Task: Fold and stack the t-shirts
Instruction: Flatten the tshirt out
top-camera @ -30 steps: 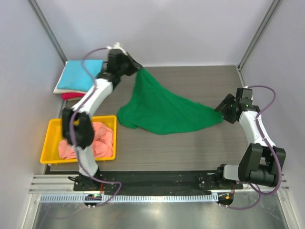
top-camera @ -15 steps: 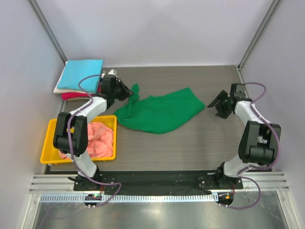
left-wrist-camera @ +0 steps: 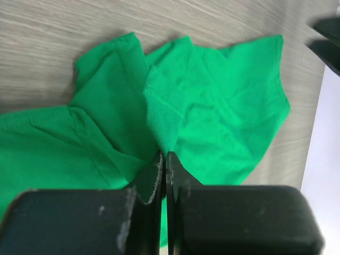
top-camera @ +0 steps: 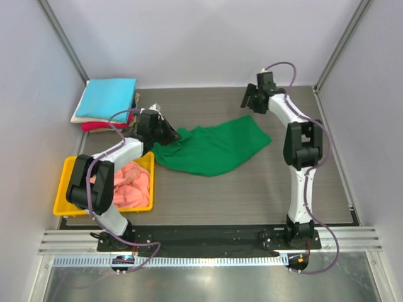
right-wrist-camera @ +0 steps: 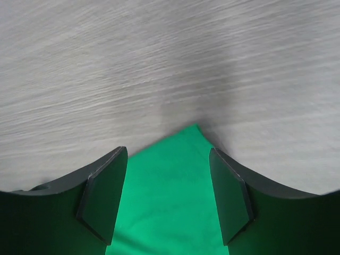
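The bright green soft cloth t-shirt [top-camera: 211, 148] lies rumpled in the middle of the grey wood-grain surface [top-camera: 252, 195], with its left end just beside the yellow plastic tray [top-camera: 63, 189]. That tray, at the near left, holds the bunched salmon-pink cloth shirts [top-camera: 129, 182]. At the far left corner sits the folded stack with the sky-blue shirt on top [top-camera: 110, 97].

The left claw [left-wrist-camera: 163, 159] is closed tight on a stitched fold of the green cloth at the garment's left end, and the fabric rises into a small peak between its jaws. The right claw [right-wrist-camera: 167, 196] stands open and holds nothing. It hangs over the shirt's far right corner, and a point of green shows between its dark pads [right-wrist-camera: 103, 196]. I cannot tell whether the pads touch the cloth.

The shirt looks light, thin and limp. It will likely sag and drape from any point held, bunch when pushed, and slide easily over the smooth surface. A pinch in the middle would probably only gather wrinkles. The better places to take hold are a hem, a sleeve edge or a corner, where the cloth is doubled and stitched. The right claw could close on the corner below it, so that both held ends can pull the shirt flat.
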Action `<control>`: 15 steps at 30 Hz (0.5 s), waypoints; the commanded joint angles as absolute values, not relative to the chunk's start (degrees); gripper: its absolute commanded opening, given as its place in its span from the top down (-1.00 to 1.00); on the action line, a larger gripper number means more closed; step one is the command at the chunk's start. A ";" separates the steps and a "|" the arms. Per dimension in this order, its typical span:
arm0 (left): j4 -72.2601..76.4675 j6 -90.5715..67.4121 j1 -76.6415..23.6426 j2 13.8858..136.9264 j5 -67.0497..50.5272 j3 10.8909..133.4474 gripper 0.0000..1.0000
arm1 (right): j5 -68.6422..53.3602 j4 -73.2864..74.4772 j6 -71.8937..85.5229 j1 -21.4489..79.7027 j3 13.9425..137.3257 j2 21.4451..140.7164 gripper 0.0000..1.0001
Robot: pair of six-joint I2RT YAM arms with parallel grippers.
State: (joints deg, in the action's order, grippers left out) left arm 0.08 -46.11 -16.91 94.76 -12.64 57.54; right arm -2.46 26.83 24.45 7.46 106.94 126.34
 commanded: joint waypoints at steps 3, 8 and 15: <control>0.79 -45.18 -17.23 90.44 -13.71 55.38 1.00 | 12.11 36.03 19.07 10.81 120.22 136.56 -0.38; 0.44 -44.38 -17.23 89.74 -13.27 54.49 0.99 | 19.15 37.53 17.58 11.78 122.69 139.65 -0.37; 0.44 -44.30 -17.23 90.79 -13.10 54.67 0.99 | 20.31 38.15 18.45 11.95 120.16 140.01 -0.04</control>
